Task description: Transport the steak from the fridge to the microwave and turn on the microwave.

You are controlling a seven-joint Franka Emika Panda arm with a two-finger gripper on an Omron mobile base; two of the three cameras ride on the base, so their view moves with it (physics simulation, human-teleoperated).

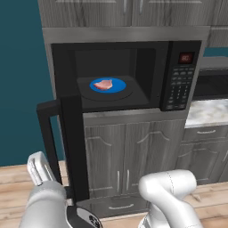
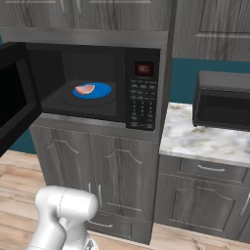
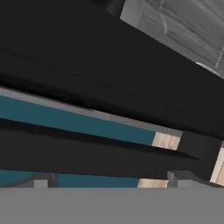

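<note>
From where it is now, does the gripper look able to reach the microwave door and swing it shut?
Probably yes: the microwave door stands wide open, the hand view looks closely along its dark handle, and nothing blocks it. The steak already lies inside.

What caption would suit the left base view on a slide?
Steak on a blue plate inside the open microwave, door swung wide.

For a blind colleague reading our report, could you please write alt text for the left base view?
A black microwave with its door swung open holds a small pink-red raw steak on a round blue plate inside. Its keypad and red display sit at the right, above grey wooden cabinets; the white robot arm rises in the foreground.
</note>
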